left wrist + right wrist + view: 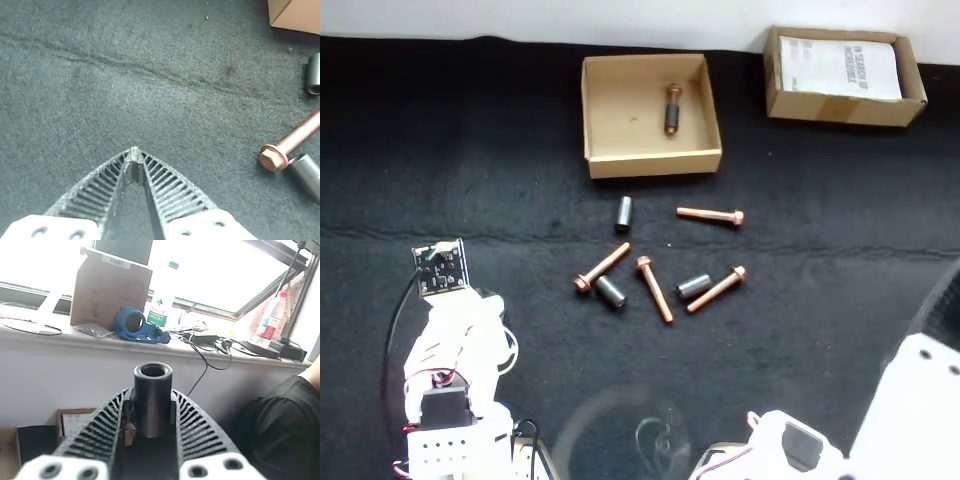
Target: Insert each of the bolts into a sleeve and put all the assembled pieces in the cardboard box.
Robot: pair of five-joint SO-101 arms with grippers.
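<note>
Several copper bolts lie loose on the black mat, among them one (711,214) nearest the box and one (602,267) whose head (273,156) lies to the right of my left gripper. Three dark sleeves (624,212) (611,292) (694,286) rest among them. The open cardboard box (605,120) at the back holds one bolt in a sleeve (673,108). My left gripper (134,150) is shut and empty, low over bare mat to the left of the parts. My right gripper (152,395) is raised and shut on a black sleeve (152,377), which stands upright with its open bore up.
A second cardboard box (790,100) with a printed sheet in it stands at the back right. The left arm (450,350) is at the front left and the right arm (910,400) at the front right. Black mat (470,180) lies between the left arm and the box.
</note>
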